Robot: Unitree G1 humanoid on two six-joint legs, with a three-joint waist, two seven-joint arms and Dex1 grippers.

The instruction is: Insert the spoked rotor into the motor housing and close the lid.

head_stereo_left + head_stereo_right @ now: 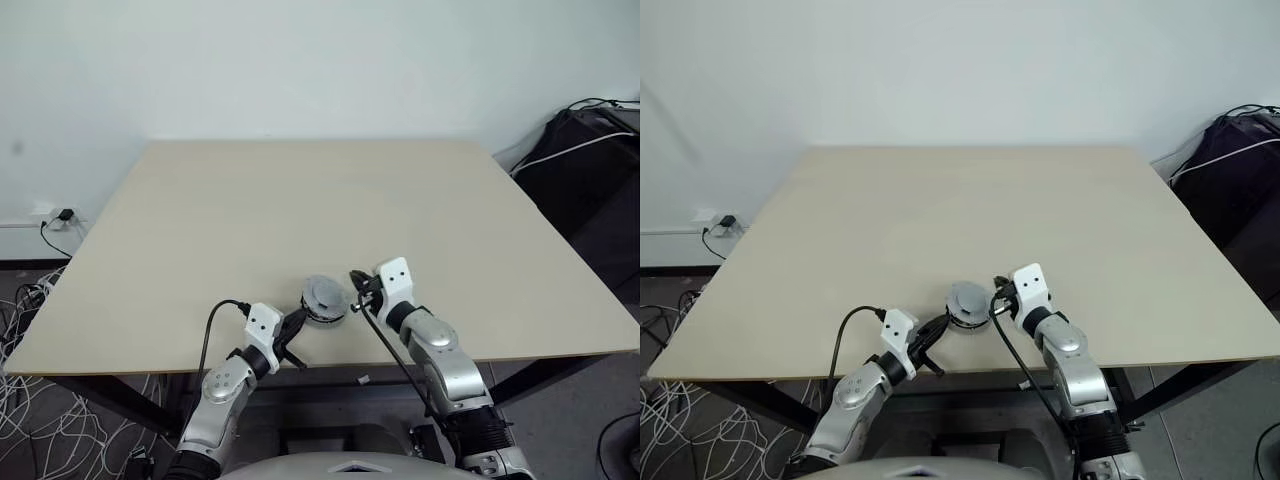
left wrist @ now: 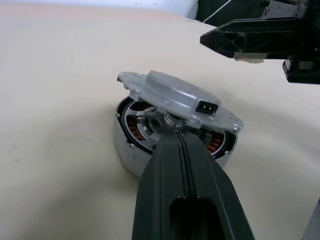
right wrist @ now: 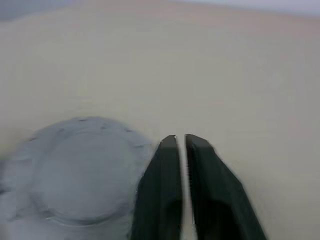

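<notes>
Low and centre in the head views, near the desk's [image 1: 200, 230] front edge, you have the motor housing [image 2: 125, 145]: a round silver can with copper-coloured windings showing inside. The lid [image 2: 172, 97], a matt grey disc with a raised centre and a small black rectangular socket, sits tilted on top, one side lifted. Your left gripper [image 2: 176, 134] has smooth black fingers pressed together, tips at the hub under the lid. Your right gripper [image 3: 180, 140] hangs just beside the lid, fingers slightly apart, holding nothing. No writing is readable.
</notes>
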